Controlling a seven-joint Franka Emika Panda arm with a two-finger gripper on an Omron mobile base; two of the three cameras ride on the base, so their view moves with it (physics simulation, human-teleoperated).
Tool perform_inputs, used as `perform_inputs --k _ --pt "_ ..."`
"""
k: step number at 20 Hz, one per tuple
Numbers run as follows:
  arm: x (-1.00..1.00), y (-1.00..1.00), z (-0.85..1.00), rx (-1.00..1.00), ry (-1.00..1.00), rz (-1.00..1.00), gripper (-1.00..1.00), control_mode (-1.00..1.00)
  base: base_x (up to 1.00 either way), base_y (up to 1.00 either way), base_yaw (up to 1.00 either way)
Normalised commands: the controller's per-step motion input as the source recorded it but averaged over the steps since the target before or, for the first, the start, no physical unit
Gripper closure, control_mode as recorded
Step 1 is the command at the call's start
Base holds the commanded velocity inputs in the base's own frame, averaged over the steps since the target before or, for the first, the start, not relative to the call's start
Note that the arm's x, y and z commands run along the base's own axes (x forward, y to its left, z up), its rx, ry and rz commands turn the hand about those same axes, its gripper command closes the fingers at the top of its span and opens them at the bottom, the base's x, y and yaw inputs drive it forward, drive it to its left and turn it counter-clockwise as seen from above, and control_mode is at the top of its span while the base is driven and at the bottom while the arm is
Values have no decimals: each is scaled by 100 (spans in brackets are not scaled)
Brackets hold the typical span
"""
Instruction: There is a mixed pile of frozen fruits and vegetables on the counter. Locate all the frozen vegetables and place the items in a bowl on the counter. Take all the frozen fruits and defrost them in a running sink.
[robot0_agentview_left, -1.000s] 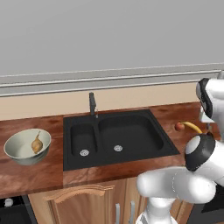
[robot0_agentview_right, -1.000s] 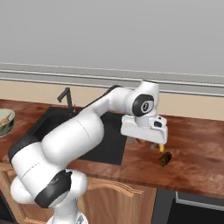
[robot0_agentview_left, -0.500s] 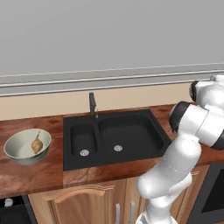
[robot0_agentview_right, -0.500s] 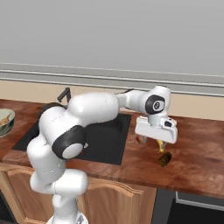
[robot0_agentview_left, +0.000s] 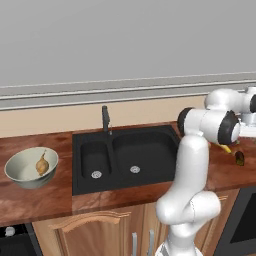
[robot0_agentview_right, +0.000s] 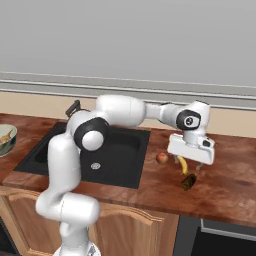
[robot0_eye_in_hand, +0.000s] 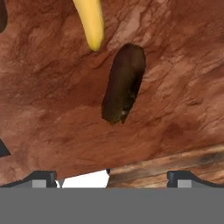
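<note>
Your tool (robot0_agentview_right: 196, 167) hangs wide open and empty above the counter (robot0_agentview_right: 225, 190); in the hand view the dark olive-brown lump (robot0_eye_in_hand: 124, 82) lies at 12 o'clock from the fingertips (robot0_eye_in_hand: 41, 177), with the banana (robot0_eye_in_hand: 91, 21) tip at its 11 o'clock; from the right base view the apple (robot0_agentview_right: 162, 158) sits at the lump's 10 o'clock; farther off you have the sink (robot0_agentview_left: 125, 156), then the bowl (robot0_agentview_left: 20, 175) holding the tan bulb (robot0_agentview_left: 42, 165).
</note>
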Motion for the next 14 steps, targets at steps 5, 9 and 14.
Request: perform_inputs --k 5,9,14 --pt "10 6 -64 -6 -12 12 -100 -100 0 0 0" --pt "-19 17 -37 -23 -42 12 -100 -100 0 0 0" --pt "-34 39 -8 -28 -37 13 -100 -100 0 0 0"
